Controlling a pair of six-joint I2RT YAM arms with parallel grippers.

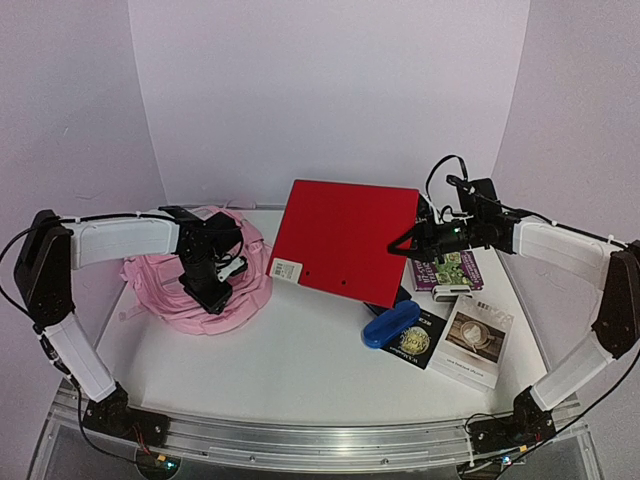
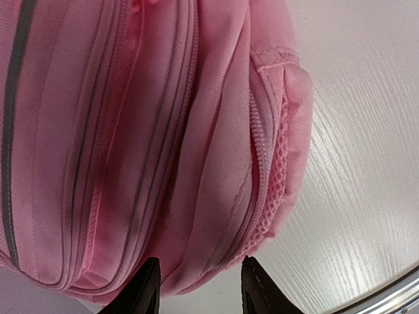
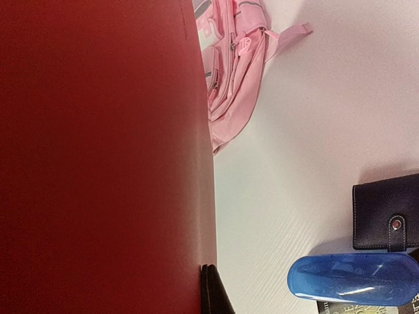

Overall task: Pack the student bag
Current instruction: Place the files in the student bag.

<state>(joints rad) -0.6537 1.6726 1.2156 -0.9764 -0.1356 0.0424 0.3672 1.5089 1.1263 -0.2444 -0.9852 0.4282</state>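
The student bag (image 1: 160, 282) is a soft pink backpack lying crumpled at the left of the table. My left gripper (image 1: 218, 298) hangs over it, pointing down. In the left wrist view the jaws (image 2: 198, 265) stand apart with a fold of the bag (image 2: 131, 131) at its zip and mesh edge between the tips. A large red folder (image 1: 345, 235) is held tilted above the table's middle. My right gripper (image 1: 395, 245) is shut on its right edge. In the right wrist view the folder (image 3: 98, 157) fills the left half and only one finger (image 3: 211, 288) shows; the bag (image 3: 229, 72) lies beyond it.
A blue glasses case (image 1: 390, 325) lies under the folder's near corner, beside a black book with a gold emblem (image 1: 418, 340) and a book with a coffee cup cover (image 1: 475, 340). A purple and green box (image 1: 450, 270) sits behind them. A dark wallet (image 3: 386, 209) shows by the case (image 3: 350, 278).
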